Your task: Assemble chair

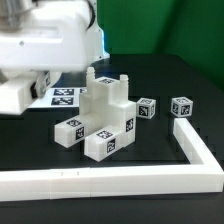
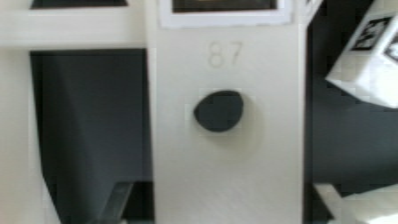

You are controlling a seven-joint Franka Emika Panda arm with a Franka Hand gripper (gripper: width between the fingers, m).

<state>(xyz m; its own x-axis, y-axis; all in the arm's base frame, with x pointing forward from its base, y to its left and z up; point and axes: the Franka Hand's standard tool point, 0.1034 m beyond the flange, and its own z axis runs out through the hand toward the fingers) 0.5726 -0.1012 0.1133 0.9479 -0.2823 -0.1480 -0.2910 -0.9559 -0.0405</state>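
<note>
You see the chair (image 1: 100, 118) as a chunky white plastic cluster, its faces carrying black-and-white square tags (image 1: 110, 142). Two small white cubes (image 1: 146, 108) wear the same checkered tags. The table (image 1: 160, 50) is black, the border rail (image 1: 195, 150) plain white, the robot arm (image 1: 40, 40) glossy white. Your wrist view shows a white slab (image 2: 214, 170) with a dark oval hole (image 2: 219, 110).

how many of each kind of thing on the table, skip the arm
assembly: 1
loose cubes: 2
rail: 1
marker board: 1
total: 5
</note>
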